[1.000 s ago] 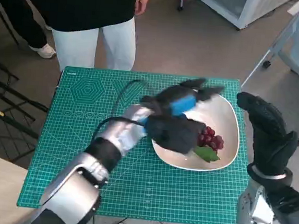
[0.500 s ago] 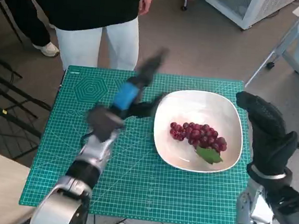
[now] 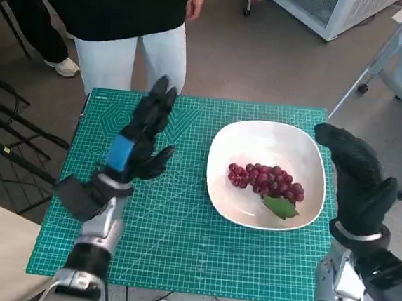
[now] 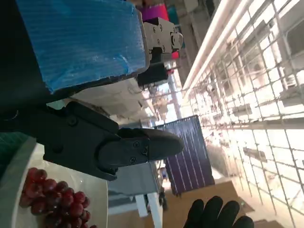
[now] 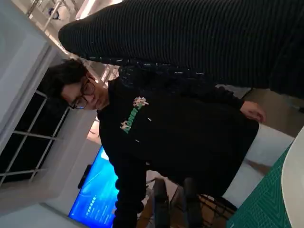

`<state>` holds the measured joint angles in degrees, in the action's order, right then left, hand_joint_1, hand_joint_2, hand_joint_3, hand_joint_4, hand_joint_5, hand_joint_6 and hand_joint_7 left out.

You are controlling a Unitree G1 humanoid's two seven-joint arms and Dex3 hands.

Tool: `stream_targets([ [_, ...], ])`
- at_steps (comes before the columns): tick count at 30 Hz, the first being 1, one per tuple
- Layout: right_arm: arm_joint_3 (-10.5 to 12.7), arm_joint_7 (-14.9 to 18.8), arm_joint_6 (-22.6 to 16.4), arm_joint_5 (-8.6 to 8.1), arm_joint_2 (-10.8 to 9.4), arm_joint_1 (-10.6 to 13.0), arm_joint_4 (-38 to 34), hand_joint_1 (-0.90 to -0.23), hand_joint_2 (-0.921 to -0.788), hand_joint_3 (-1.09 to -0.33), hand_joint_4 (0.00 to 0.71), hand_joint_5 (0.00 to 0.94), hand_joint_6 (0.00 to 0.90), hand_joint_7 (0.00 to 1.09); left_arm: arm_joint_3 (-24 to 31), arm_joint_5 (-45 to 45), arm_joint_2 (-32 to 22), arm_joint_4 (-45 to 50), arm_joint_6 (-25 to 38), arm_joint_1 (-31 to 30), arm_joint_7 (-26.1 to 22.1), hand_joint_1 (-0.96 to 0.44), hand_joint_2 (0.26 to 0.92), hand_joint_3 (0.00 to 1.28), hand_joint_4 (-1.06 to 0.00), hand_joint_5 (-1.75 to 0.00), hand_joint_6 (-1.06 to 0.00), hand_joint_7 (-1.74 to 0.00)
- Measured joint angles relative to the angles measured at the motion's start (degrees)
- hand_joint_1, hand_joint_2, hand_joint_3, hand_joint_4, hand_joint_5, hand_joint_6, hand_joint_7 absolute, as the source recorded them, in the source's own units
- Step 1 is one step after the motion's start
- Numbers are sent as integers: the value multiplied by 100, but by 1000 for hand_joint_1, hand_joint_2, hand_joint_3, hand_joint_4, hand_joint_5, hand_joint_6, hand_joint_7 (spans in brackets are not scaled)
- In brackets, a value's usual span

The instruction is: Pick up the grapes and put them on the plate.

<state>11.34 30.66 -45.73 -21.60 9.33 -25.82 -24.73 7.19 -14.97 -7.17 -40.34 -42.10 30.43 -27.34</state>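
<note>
Evidently the placing step is complete: the grapes [image 3: 265, 181] lie inside the white plate [image 3: 290, 141], toward its near half, with a green leaf [image 3: 279, 208] touching the bunch on the robot's side. The plate rests on the green cutting mat [image 3: 179, 240] that covers the desk. Nothing of the task appears to remain except bringing the arms to rest.

The left hand [image 3: 140, 139] is raised above the mat, well apart from the plate on the plate's left side. Its fingers [image 3: 161, 98] are extended and spread, and they hold nothing. The left wrist view confirms this: the black fingers [image 4: 137, 145] reach out freely, with the grapes [image 4: 52, 202] visible beyond them on the plate. The right hand [image 3: 353, 178] hangs just beside the plate's right edge, clear of the grapes; its gloved fingers look loosely extended and hold nothing.

Compared with one second ago, the left hand has left the plate, where it covered most of the bunch, and has swung back across the mat to the left. The grapes are now fully uncovered. The right hand has hardly moved. A person [image 3: 128, 17] in a black top and white trousers stands at the far edge of the desk.
</note>
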Motion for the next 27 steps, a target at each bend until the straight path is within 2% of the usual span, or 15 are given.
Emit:
stream_targets([
  [11,-26,10,2,-2,-28,0,-19,-541,-921,-654,165,4,-1,341,116,1,3,105,16,-302,88,-616,921,306,-161,-26,-195,-62],
  [27,-25,52,105,-28,-27,0,-23,-541,-921,-650,167,4,-1,346,144,-91,4,548,294,-530,88,-616,921,290,-172,-15,-211,-53],
])
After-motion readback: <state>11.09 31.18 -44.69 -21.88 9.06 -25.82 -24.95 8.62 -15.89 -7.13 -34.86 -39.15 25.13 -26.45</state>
